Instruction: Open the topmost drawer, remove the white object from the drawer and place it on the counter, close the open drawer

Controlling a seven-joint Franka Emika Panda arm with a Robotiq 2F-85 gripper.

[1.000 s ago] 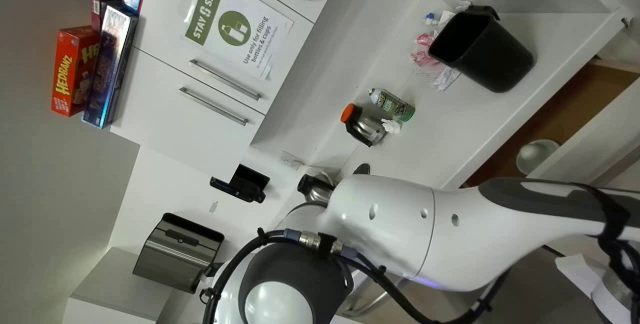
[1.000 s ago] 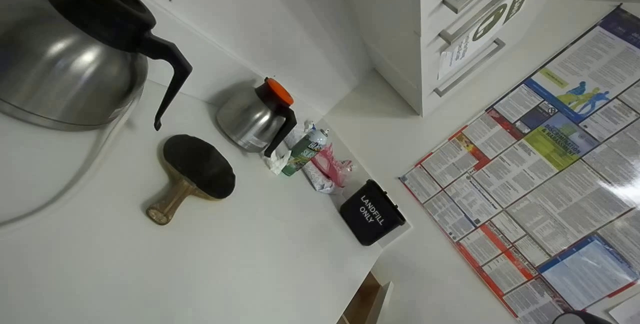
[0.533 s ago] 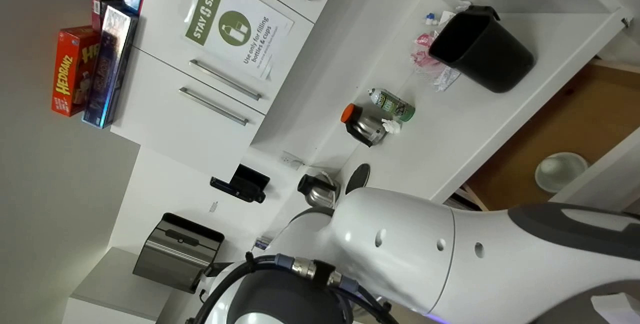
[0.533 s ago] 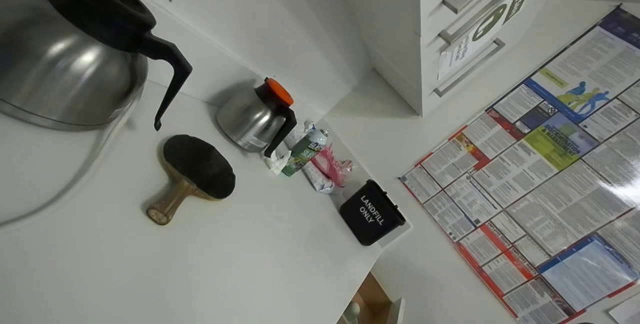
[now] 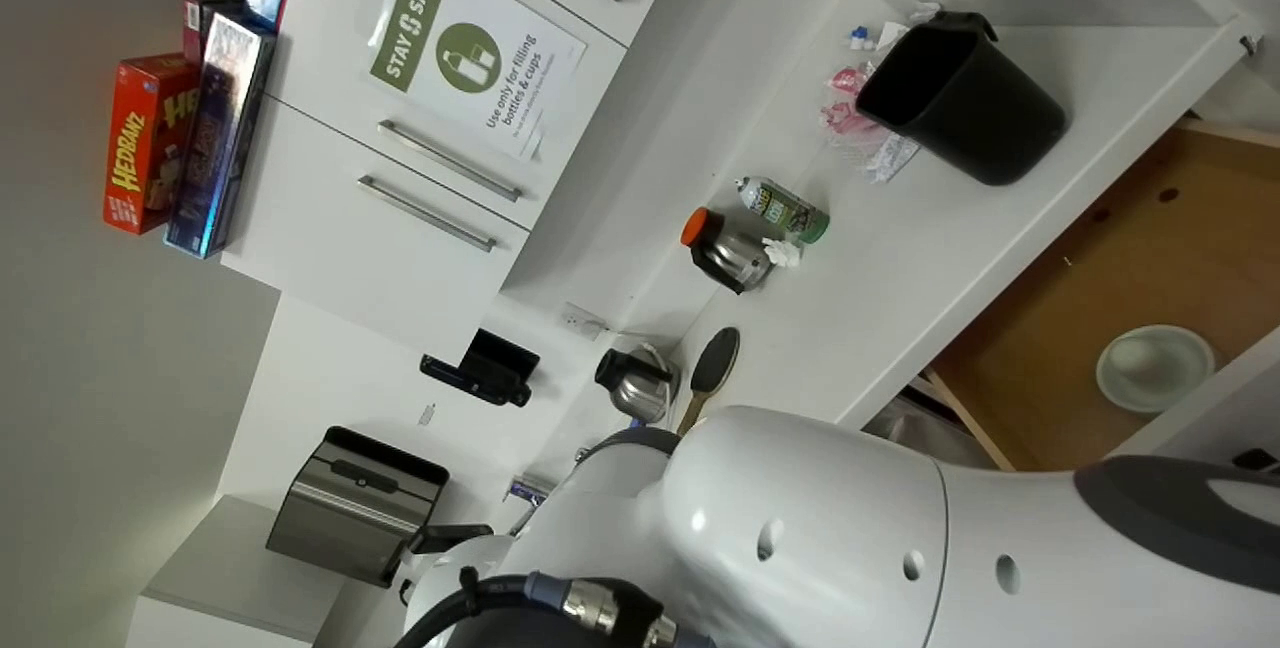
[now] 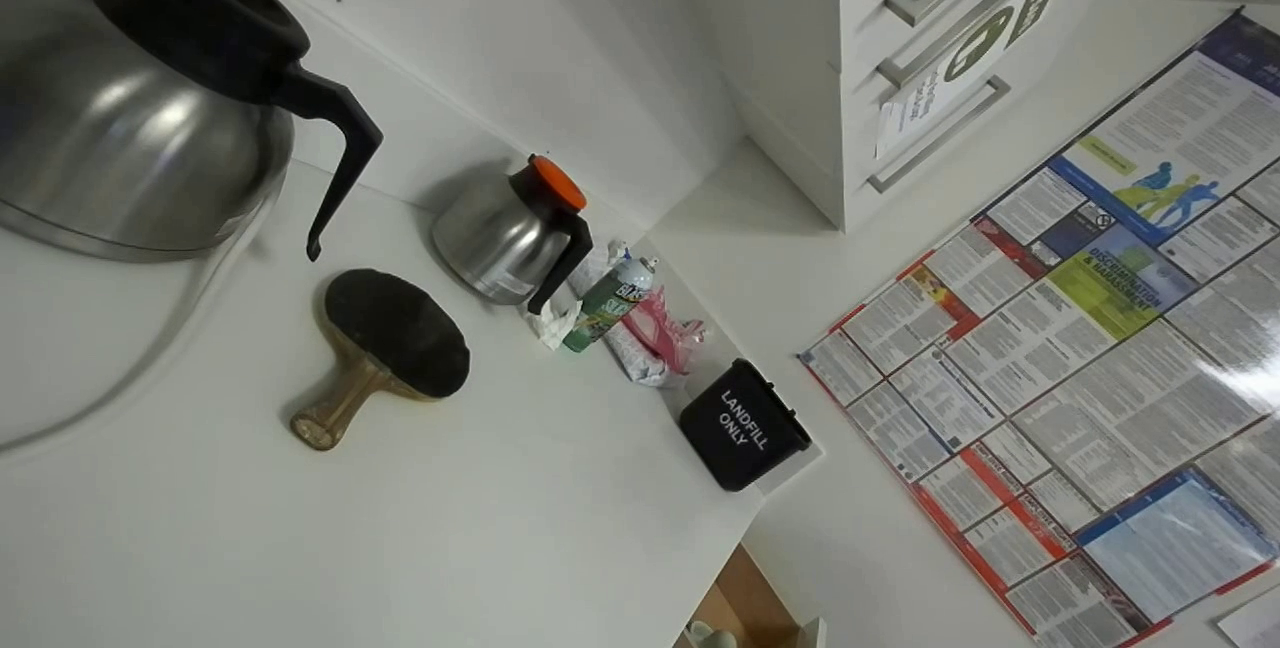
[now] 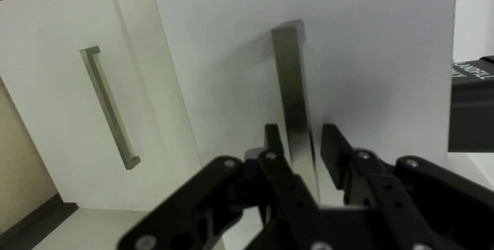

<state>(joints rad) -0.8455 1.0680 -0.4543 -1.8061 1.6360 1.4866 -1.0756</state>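
The topmost drawer [image 5: 1180,248] stands wide open in an exterior view and shows its brown wood inside. It also shows at the bottom edge of an exterior view [image 6: 748,596]. The white object [image 5: 1155,368] lies in it, round and bowl-like; part of it shows in an exterior view [image 6: 716,638]. In the wrist view the drawer's white front [image 7: 370,57] fills the middle, with its metal bar handle [image 7: 287,68]. My gripper [image 7: 300,127] is open around this handle, with a gap on each side. The gripper is out of view in both exterior views. The pale counter [image 6: 520,518] runs above the drawer.
On the counter stand a black bin [image 5: 990,113], pinkish wrappings [image 5: 850,118], a spray can [image 5: 785,210], an orange-lidded carafe [image 6: 505,243], a large steel carafe [image 6: 150,118] and a black-faced paddle [image 6: 395,333]. Another closed white front with a bar handle [image 7: 110,107] shows in the wrist view.
The drawer has come further out, carrying the white object with it. The arm has moved downward in an exterior view, uncovering more of the drawer and the paddle.
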